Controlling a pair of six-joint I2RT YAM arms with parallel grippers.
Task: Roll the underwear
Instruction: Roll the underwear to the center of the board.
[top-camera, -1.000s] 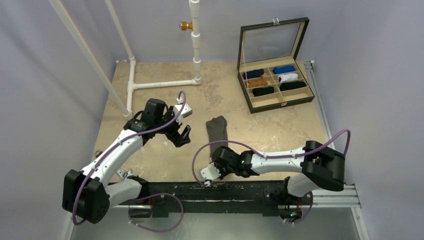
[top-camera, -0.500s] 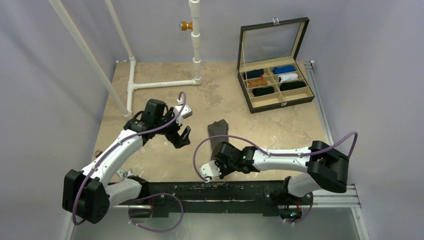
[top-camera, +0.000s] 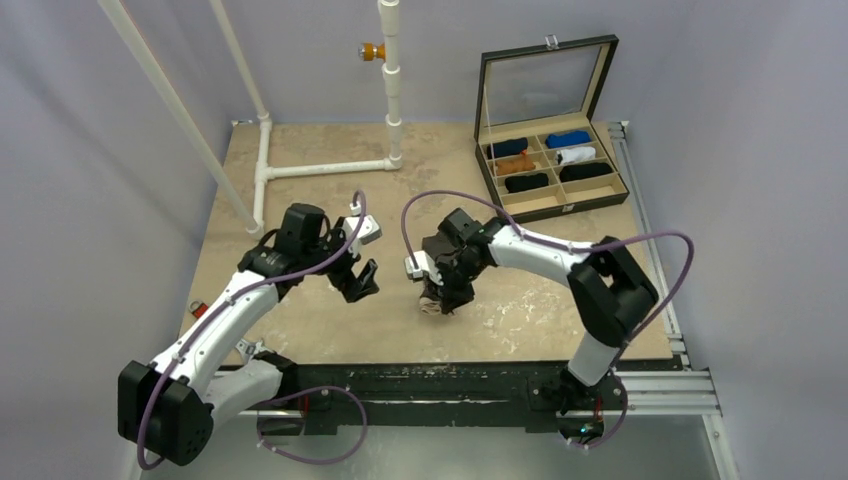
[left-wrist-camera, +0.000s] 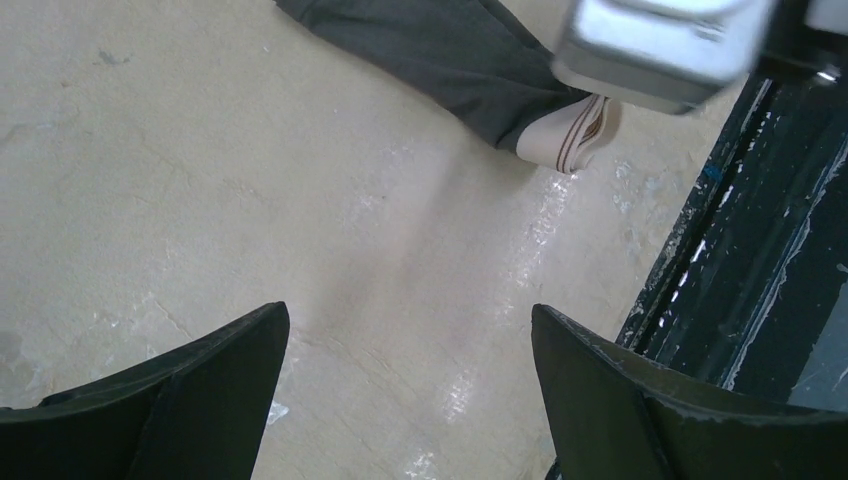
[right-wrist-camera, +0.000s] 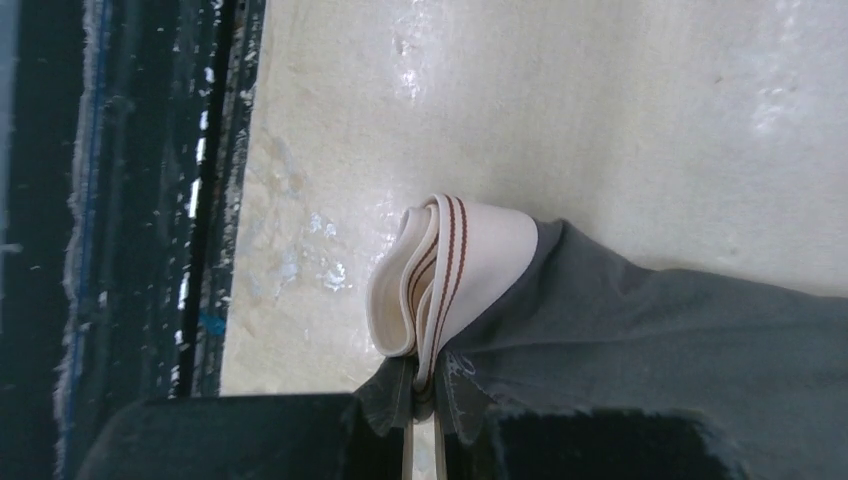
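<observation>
The underwear (right-wrist-camera: 650, 330) is dark grey with a pale tan striped waistband (right-wrist-camera: 470, 260). My right gripper (right-wrist-camera: 425, 395) is shut on the folded waistband edge. In the top view the right gripper (top-camera: 441, 291) is at the table's middle with the underwear (top-camera: 432, 304) stretched out in a strip under it and mostly hidden. My left gripper (top-camera: 364, 281) is open and empty, a short way left of the underwear. In the left wrist view the left gripper (left-wrist-camera: 410, 320) is over bare table, with the underwear (left-wrist-camera: 440, 50) beyond it.
An open dark box (top-camera: 552, 165) with navy, blue, orange, white and black rolls stands at the back right. A white pipe frame (top-camera: 325, 168) stands at the back left. A black rail (top-camera: 440, 382) runs along the front edge.
My right gripper has turned and risen slightly, staying in about the same place, holding the underwear, which is still stretched out in a strip under it. The left arm shifted only slightly.
</observation>
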